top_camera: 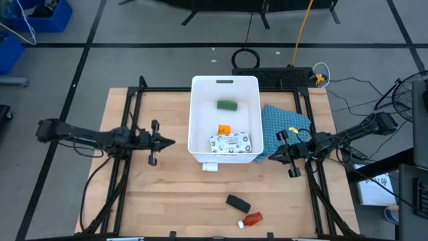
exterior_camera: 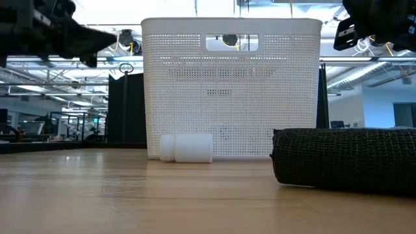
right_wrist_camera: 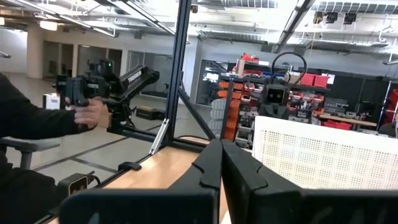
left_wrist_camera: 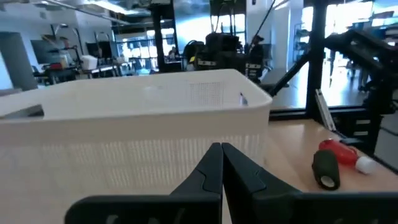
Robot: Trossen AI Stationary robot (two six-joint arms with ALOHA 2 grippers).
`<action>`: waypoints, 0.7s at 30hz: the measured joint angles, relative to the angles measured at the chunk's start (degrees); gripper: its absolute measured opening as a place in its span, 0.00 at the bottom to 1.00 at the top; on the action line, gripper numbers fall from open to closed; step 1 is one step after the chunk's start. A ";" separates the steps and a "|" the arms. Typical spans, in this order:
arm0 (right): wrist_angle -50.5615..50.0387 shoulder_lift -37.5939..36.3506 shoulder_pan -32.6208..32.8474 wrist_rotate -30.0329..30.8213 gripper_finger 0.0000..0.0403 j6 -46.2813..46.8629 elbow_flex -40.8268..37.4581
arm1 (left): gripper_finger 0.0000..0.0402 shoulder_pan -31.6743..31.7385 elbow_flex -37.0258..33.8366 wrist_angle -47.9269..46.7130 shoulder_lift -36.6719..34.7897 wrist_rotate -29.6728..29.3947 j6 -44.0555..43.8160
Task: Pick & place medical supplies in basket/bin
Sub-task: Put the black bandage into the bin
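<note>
Two dark, slender jointed arms, black cables, tapered black end effector [left_wrist_camera: 222,167] fingers.

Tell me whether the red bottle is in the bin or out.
Out. The red bottle lies on its side on the table beside the black block, apart from the white bin.

Robotics lab: parts shelves [right_wrist_camera: 249,99], exposed ceiling.
</note>
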 joint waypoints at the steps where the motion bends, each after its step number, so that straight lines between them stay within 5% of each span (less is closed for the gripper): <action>1: -0.09 0.00 0.00 0.00 0.00 0.35 0.00 | 0.00 -0.19 -1.25 1.24 -0.01 -0.79 0.08; 9: 3.43 -0.07 0.00 -0.94 0.00 2.08 1.65 | 0.05 -0.29 -2.75 -0.01 0.02 -6.79 -1.65; 14: -20.39 2.03 1.19 -0.02 0.00 4.82 14.85 | 0.06 -0.29 -2.79 -0.79 0.07 -6.79 -2.51; 21: -40.73 16.05 5.66 3.37 0.00 5.48 39.61 | 0.03 -0.27 -2.79 -0.63 0.23 -6.76 -1.07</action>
